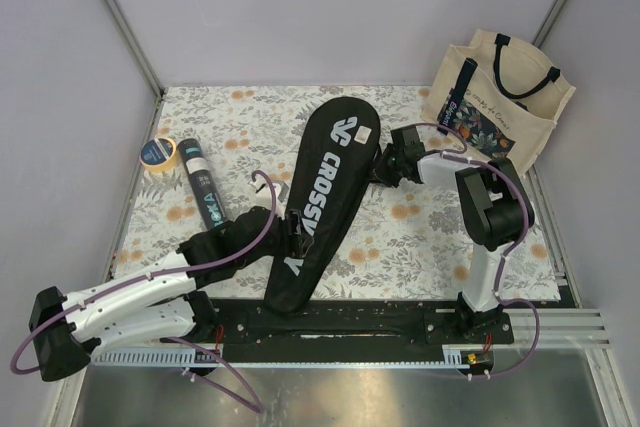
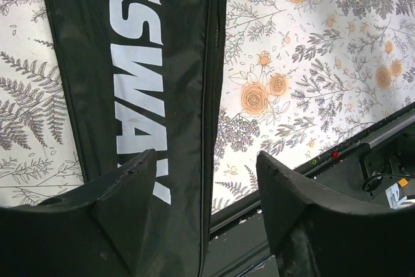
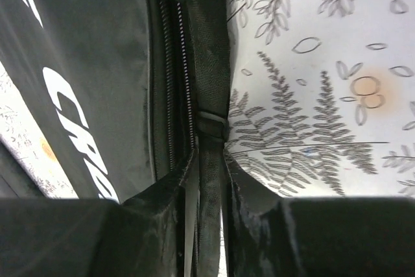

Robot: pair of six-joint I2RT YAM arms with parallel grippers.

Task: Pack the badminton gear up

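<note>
The right gripper (image 3: 207,160) has its fingers drawn narrow on the black webbing strap (image 3: 206,63) that runs beside the zip (image 3: 172,69) of the racket bag (image 1: 320,197), pinching it just below a stitched fold. I judge that this grip is meant to pull the bag's edge taut or lift it so the zip can be worked. The left gripper (image 2: 206,157) hangs with its fingers wide and holding nothing, straddling a side seam at the bag's narrow end (probably a steadying position, ready to pin the fabric). The bag lies slantwise across the middle of the surface (image 1: 420,237), broad head toward the far edge and tail at the near edge. The black tube (image 1: 203,192) lies unpacked near the left edge. The tape roll (image 1: 158,151) sits beyond it toward the far left corner, and the tote (image 1: 505,97) stands at the far right corner. No rackets or shuttlecocks show, and I cannot tell whether they are inside the bag.
</note>
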